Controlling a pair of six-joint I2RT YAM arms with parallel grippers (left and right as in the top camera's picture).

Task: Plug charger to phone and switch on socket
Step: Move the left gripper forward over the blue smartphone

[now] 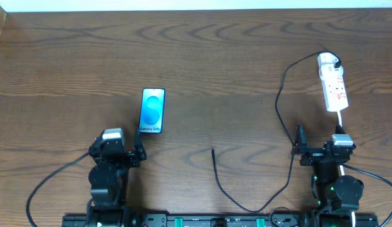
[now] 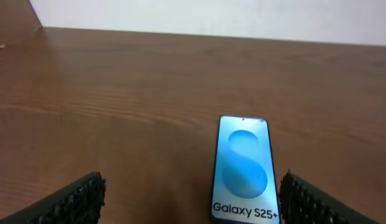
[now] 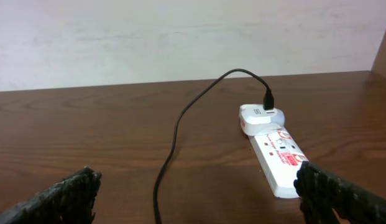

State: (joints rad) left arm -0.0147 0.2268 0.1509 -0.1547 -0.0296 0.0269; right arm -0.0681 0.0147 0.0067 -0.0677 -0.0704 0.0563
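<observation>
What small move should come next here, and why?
Probably send the left gripper, open and empty, toward the charger's free tip: it lies loose on the table right of the phone, unplugged, while the other end already sits at the socket.

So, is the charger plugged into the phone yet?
Not plugged in: the charger ends on the table, apart from the phone.
</observation>
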